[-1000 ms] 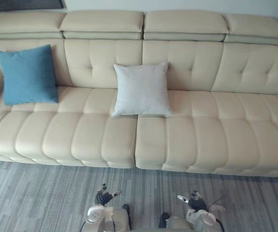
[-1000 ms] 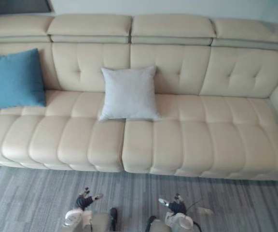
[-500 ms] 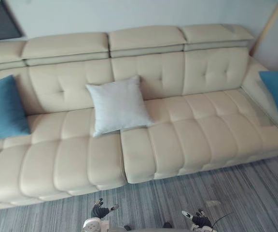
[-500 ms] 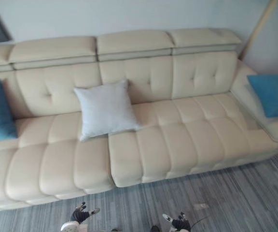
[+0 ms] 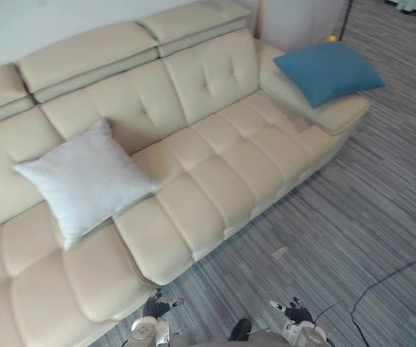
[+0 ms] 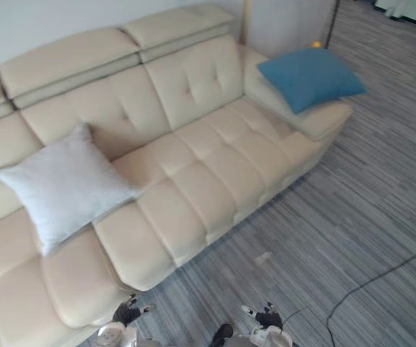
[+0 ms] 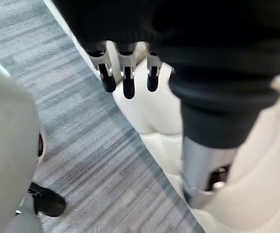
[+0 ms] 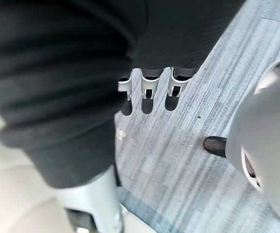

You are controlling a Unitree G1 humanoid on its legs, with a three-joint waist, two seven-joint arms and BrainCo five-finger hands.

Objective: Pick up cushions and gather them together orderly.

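Cushions: my view swung right, revealing a blue cushion [image 5: 328,71] at the right end of the sofa [image 5: 226,170], another to gather with the grey cushion [image 5: 85,181] mid-seat (both untouched). Left hand [image 7: 129,83] and right hand [image 8: 148,96] hang open, empty.

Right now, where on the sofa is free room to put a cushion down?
The sofa seat is bare between the white cushion and the blue cushion, also in front of the white one. The blue cushion fills the far armrest.

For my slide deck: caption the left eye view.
Cream sofa with a pale grey cushion on its seat and a blue cushion on its right end.
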